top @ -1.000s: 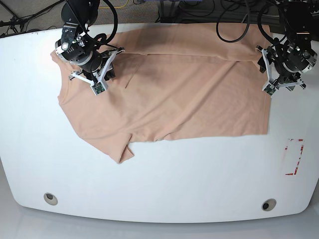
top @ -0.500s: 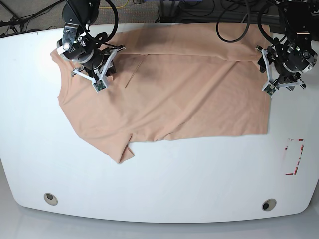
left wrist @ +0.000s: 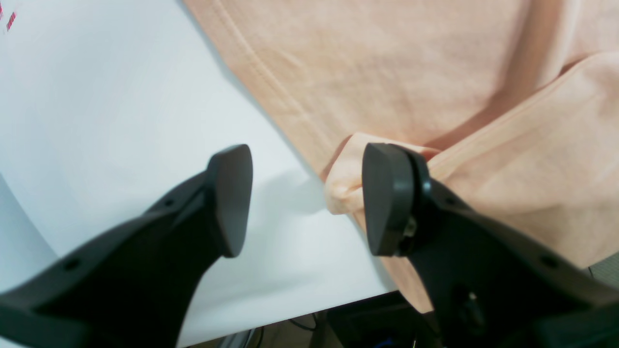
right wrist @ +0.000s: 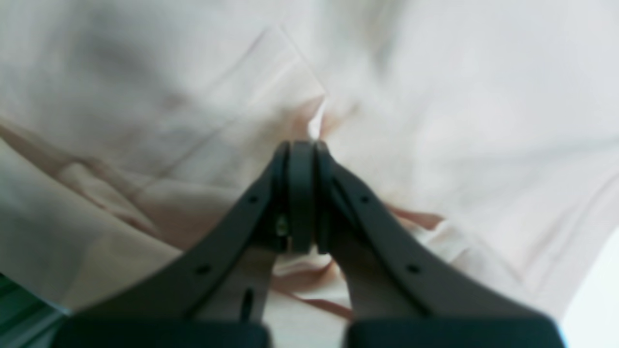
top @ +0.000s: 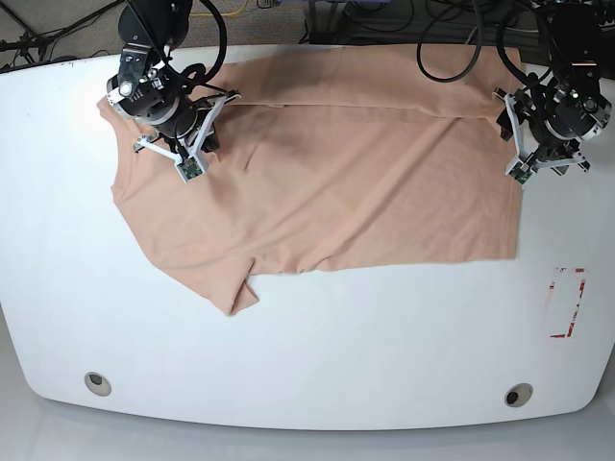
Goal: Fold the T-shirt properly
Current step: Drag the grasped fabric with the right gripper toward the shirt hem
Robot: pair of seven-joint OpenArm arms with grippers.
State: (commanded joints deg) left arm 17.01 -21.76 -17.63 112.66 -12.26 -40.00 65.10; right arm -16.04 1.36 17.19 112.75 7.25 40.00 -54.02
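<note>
On the white counter point(top: 317, 336), the T-shirt point(top: 336, 182) lies spread. The left claw point(left wrist: 302, 200) gapes empty at the hem; the right claw point(right wrist: 301, 193), pinched on fabric, has shifted slightly, folding barely begun.

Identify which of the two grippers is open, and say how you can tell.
The left gripper: its jaws stand wide apart beside a bunched T-shirt corner at the table edge. The right gripper has its pads pressed together over the cloth.

Left gripper point(left wrist: 300, 198) spread wide; right gripper point(right wrist: 302, 193) pressed closed.
</note>
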